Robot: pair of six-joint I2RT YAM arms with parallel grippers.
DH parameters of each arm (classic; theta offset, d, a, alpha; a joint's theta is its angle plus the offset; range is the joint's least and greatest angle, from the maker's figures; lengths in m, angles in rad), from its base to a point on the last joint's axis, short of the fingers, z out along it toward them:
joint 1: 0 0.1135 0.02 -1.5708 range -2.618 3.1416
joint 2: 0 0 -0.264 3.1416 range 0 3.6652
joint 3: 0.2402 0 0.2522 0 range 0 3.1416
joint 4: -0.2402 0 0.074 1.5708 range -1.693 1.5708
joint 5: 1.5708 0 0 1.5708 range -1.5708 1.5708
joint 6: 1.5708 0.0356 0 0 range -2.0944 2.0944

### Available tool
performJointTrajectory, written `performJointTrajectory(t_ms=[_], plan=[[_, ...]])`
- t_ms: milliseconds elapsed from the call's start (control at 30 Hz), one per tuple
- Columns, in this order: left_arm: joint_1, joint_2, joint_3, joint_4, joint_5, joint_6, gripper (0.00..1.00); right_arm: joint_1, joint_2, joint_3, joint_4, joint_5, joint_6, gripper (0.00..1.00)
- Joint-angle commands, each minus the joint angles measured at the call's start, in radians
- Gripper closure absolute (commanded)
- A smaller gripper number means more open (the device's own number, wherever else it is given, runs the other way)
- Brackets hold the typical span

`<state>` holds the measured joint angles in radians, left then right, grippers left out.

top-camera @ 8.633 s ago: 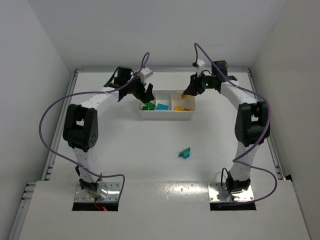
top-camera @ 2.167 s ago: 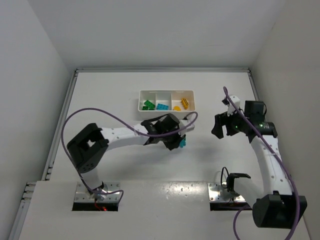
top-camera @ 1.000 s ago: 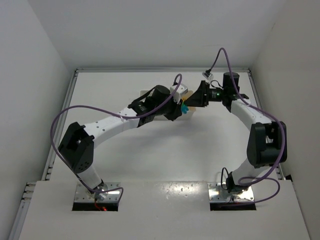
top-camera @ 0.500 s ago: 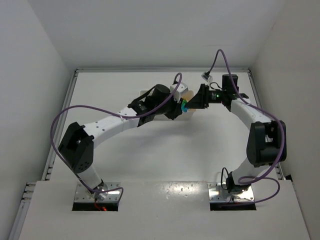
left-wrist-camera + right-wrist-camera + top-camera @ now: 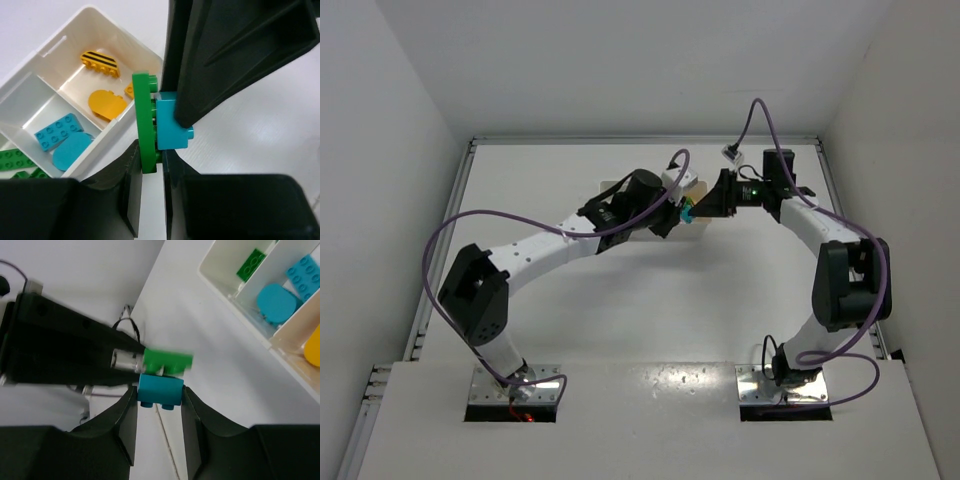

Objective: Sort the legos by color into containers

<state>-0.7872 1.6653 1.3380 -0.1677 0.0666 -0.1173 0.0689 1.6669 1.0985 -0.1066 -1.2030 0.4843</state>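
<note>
A two-piece lego clump (image 5: 686,212) hangs in the air between both grippers, well above the tray's right end. My left gripper (image 5: 150,160) is shut on the green plate (image 5: 146,125) at its lower edge. The cyan brick (image 5: 170,122) is stuck to the plate's side. My right gripper (image 5: 159,395) is shut on that cyan brick (image 5: 160,388), with the green plate (image 5: 167,361) above it. The white tray (image 5: 90,15) lies below: yellow and orange legos (image 5: 106,104) in one compartment, cyan ones (image 5: 56,131) in the middle, green ones (image 5: 12,160) in the last.
In the top view the left arm (image 5: 570,235) stretches across the tray and hides most of it. The right arm (image 5: 800,215) reaches in from the right. The tray's wall (image 5: 215,277) sits well below the held clump. Raised rails (image 5: 445,240) border the table.
The right gripper's jaws, open a second ago, have shut on the cyan brick. The left gripper has closed on the green plate; both arms have shifted and risen.
</note>
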Motion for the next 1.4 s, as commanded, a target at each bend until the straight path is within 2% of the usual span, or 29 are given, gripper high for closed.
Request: performJointTrajectory(t_ms=[0,167,233,367,467,533,800,900,933,1000,1033,1067,1133,1367], plan=[[0.054,-0.019,-0.013,0.076,-0.253,0.065,1.00,0.016,-0.062,0.027,-0.053,-0.167,-0.064,1.00],[0.143,-0.030,-0.013,0.086,-0.327,0.116,1.00,0.016,-0.076,0.092,-0.331,-0.179,-0.249,1.00],[0.195,-0.041,-0.013,0.086,-0.327,0.125,1.00,0.016,-0.076,0.119,-0.386,-0.158,-0.305,1.00],[0.264,-0.059,-0.013,0.034,-0.304,0.114,1.00,0.029,-0.032,0.176,-0.309,-0.070,-0.265,1.00],[0.276,-0.059,-0.013,-0.015,-0.278,0.105,1.00,0.040,0.026,0.219,-0.127,0.008,-0.149,1.00],[0.286,-0.059,-0.039,-0.039,-0.255,0.087,0.94,0.063,0.095,0.274,-0.047,0.089,-0.086,1.00],[0.304,-0.013,-0.057,-0.081,-0.152,0.044,0.86,0.134,0.345,0.619,-0.088,0.289,-0.061,1.00],[0.333,0.011,-0.033,-0.116,-0.125,0.034,0.74,0.163,0.415,0.675,-0.113,0.325,-0.073,1.00],[0.333,0.020,-0.022,-0.116,-0.125,0.022,0.56,0.176,0.427,0.685,-0.126,0.336,-0.091,1.00],[0.364,0.034,-0.011,-0.116,-0.099,0.013,0.40,0.190,0.447,0.696,-0.136,0.345,-0.116,1.00],[0.364,0.048,0.004,-0.125,-0.099,0.013,0.23,0.204,0.462,0.696,-0.136,0.361,-0.116,1.00],[0.376,0.060,0.019,-0.125,-0.087,0.013,0.16,0.204,0.462,0.696,-0.149,0.381,-0.140,1.00],[0.388,0.070,0.039,-0.125,-0.074,0.013,0.06,0.232,0.488,0.696,-0.162,0.399,-0.161,1.00],[0.448,0.031,0.096,-0.056,-0.028,0.013,0.02,0.276,0.533,0.716,-0.220,0.517,-0.259,1.00]])
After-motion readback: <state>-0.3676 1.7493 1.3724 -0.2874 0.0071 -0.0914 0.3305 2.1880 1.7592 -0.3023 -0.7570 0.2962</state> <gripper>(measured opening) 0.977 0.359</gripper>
